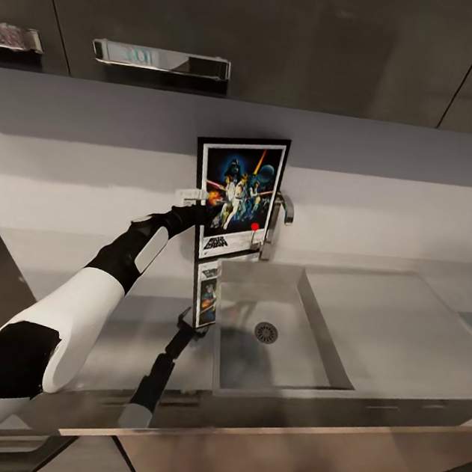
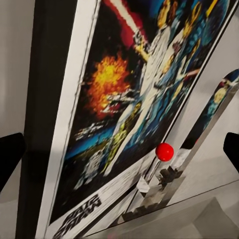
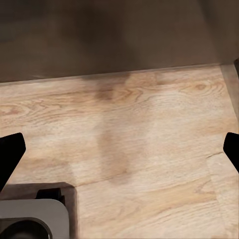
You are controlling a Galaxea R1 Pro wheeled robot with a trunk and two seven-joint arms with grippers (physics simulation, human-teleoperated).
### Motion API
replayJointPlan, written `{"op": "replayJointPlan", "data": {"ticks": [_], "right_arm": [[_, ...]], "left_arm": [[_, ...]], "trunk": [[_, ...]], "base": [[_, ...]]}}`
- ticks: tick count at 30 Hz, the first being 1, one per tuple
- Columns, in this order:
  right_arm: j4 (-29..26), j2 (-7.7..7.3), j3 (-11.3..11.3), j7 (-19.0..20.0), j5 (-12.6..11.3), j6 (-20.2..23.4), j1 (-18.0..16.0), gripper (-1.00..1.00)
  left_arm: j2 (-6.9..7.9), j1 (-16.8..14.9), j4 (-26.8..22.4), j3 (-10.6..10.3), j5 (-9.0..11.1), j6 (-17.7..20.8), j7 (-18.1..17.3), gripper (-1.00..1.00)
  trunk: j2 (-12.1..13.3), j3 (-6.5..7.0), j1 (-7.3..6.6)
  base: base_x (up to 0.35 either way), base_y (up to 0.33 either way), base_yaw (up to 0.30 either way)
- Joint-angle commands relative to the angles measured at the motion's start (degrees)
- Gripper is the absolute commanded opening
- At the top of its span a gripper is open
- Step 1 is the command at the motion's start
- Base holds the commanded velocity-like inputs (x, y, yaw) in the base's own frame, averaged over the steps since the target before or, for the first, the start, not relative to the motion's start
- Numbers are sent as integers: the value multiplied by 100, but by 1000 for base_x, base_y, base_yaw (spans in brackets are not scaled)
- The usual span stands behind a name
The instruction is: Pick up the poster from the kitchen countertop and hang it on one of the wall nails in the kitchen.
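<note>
The left arm reaches forward over the counter [image 1: 409, 292], and its left pincer [image 1: 196, 201] is at the left edge of the poster [image 1: 236, 197], about halfway up the frame. In the left wrist view the two dark fingertips [image 2: 10, 159] stand far apart at either side of the picture, with the poster's black frame and white border just beyond the one and the printed face spreading across the gap; so the left pincer is wide open, and whether a fingertip touches the frame cannot be told. The poster stands upright at the back of the counter, directly in front of the left pincer, its lower edge near the rear left corner of the sink [image 1: 282, 334], and its reflection lies on the glossy counter below it. Just past the poster's far side from the left pincer rises the chrome tap [image 1: 276, 227], with a small red knob [image 1: 255, 227] on a thin lever close beside the poster's lower corner; the same red knob shows in the left wrist view between the poster and the tap's column. Above the left pincer, dark wall cabinets carry a long chrome handle [image 1: 162, 60]. The right pincer [image 3: 119, 149] hangs low with its fingertips spread wide, holding nothing, over a light wooden floor [image 3: 149, 134], a dark cabinet front beyond it.
</note>
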Motion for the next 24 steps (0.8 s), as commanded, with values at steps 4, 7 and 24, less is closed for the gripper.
{"op": "replayJointPlan", "data": {"ticks": [4, 7, 24], "right_arm": [[-7, 1, -10, -6, 6, -9, 2, 100], [-7, 1, -10, -6, 6, -9, 2, 100], [-7, 1, -10, -6, 6, -1, 2, 100]], "left_arm": [[-2, -3, -3, -4, 55, 39, 0, 100], [-4, -3, -2, -4, 55, 39, 4, 100], [-7, -3, -8, -34, 54, 47, 8, 100]], "trunk": [[-5, -42, 1], [-5, -70, 1], [-5, -140, 1]], "base": [[0, 0, 0], [0, 0, 0], [0, 0, 0]]}}
